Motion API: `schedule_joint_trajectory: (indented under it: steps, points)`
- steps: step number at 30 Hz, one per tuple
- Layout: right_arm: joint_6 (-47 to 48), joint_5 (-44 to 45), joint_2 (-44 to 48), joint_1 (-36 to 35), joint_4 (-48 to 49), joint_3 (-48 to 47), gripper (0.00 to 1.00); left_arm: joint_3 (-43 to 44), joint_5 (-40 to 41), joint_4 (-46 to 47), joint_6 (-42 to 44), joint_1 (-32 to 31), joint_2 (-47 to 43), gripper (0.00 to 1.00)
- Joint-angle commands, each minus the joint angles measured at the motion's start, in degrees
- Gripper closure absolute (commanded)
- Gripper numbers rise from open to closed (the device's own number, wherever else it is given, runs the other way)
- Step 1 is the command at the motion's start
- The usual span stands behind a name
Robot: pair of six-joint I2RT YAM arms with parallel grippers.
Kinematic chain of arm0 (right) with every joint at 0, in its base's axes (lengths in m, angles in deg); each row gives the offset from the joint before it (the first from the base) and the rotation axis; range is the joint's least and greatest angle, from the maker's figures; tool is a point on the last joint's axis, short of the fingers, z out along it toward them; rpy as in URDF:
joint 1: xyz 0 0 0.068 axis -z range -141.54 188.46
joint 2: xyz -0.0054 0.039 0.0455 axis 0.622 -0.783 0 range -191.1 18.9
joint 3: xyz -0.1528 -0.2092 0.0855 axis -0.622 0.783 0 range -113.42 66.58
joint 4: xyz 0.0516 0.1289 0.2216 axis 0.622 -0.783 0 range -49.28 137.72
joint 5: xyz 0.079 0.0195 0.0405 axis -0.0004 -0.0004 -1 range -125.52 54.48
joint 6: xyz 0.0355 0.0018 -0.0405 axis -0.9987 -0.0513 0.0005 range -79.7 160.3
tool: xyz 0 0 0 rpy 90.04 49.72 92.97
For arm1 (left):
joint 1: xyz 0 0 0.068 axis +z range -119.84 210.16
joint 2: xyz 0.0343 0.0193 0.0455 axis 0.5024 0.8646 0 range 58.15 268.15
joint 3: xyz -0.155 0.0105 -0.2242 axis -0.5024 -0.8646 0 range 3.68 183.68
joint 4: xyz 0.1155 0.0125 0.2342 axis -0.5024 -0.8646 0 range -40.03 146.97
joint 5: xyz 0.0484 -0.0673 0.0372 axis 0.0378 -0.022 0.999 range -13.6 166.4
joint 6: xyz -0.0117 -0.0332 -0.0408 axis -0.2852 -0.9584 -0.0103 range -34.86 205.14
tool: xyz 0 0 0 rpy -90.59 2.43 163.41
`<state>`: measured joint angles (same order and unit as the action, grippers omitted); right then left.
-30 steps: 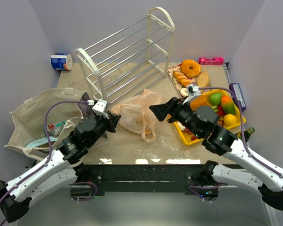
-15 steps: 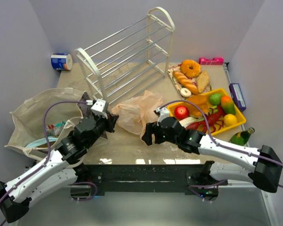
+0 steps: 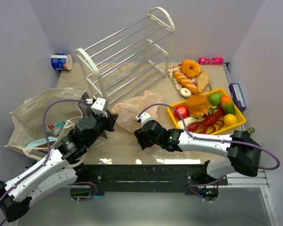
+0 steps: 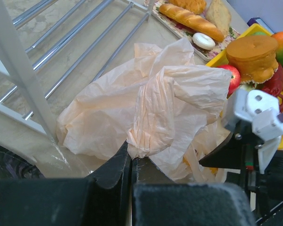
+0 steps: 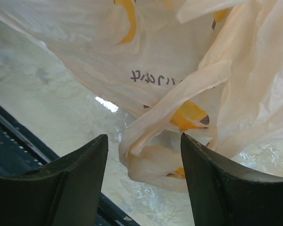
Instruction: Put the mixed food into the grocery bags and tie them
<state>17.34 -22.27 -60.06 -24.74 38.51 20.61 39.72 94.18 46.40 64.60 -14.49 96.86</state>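
The peach-pink plastic grocery bag [image 3: 132, 110] lies crumpled mid-table. My left gripper [image 3: 111, 121] is shut on a fold of its left edge [image 4: 140, 146]. My right gripper [image 3: 137, 136] is low at the bag's near end. It stands open, its fingers either side of a loop handle [image 5: 155, 115] without touching it. The beige cloth tote [image 3: 30, 115] lies open at the left with snack packets [image 3: 52, 128] inside. Toy fruit sits in the yellow tray [image 3: 239, 125]: a red apple [image 3: 181, 111], a green one [image 3: 215, 99] and a yellow one [image 3: 230, 119].
A white wire rack [image 3: 127, 52] lies tipped behind the bag. Bread loaves and a donut [image 3: 191, 77] sit at back right, a red lobster [image 3: 210, 122] in the tray. A can [image 3: 61, 61], pink box [image 3: 211, 60], purple box [image 3: 237, 96] and green bottle [image 3: 247, 133] line the edges.
My right arm swung from over the tray down and left to the bag's near end, and its jaws narrowed somewhat around the handle. My left gripper kept its hold and place.
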Motion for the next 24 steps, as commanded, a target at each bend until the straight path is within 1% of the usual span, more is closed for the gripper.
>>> schedule_joint_trajectory:
  steps: [1,2,4,5,7,8,11,13,14,15,17,18,22,24]
  points:
    - [2.6,6.2,-3.5,-0.8,-0.1,-3.8,0.40,3.0,1.5,0.5,-0.7,0.3,0.2,1.00]
    - [2.5,6.5,-3.8,-0.8,-0.3,-4.2,0.51,3.1,1.7,0.3,-0.5,0.3,0.3,1.00]
    - [2.3,6.2,-4.0,-0.9,-1.7,-5.6,0.66,3.2,3.1,-0.4,-0.1,0.3,0.4,1.00]
    - [2.2,6.3,-3.4,-0.8,-2.4,-6.1,0.80,3.3,4.1,-0.8,0.4,0.4,0.6,1.00]
    - [1.2,6.9,-1.7,-0.9,-6.2,-7.8,0.90,3.4,7.9,-2.2,1.1,0.6,0.7,1.00]
    - [0.9,7.7,1.0,-0.9,-7.6,-8.9,0.96,3.8,9.1,-2.8,1.8,0.9,1.0,1.00]
    - [-0.6,10.6,6.6,-0.2,-12.3,-9.9,0.99,6.0,12.4,-5.5,3.4,1.6,1.2,1.00]
    - [-1.3,9.9,12.7,2.4,-14.2,-10.3,1.00,7.8,14.1,-7.2,4.5,1.7,1.2,1.00]
    - [-1.5,7.5,14.5,4.1,-14.6,-9.8,1.00,8.4,14.6,-7.8,5.8,1.8,1.1,1.00]
    - [-1.8,5.9,18.0,8.8,-14.8,-9.6,1.00,9.5,15.1,-8.8,6.4,1.8,1.1,1.00]
    - [-1.7,2.5,20.5,14.3,-14.6,-8.2,1.00,10.1,17.0,-9.8,7.9,1.8,0.6,1.00]
    - [-1.5,1.1,21.4,19.1,-14.6,-7.8,1.00,10.5,17.7,-10.8,8.3,1.8,0.3,1.00]
    - [-1.7,1.7,23.1,26.0,-16.6,-7.7,1.00,10.5,22.5,-13.0,9.2,1.7,-1.9,1.00]
    - [-2.1,5.2,23.7,28.6,-17.6,-8.3,1.00,10.1,23.8,-14.2,9.2,1.8,-3.4,1.00]
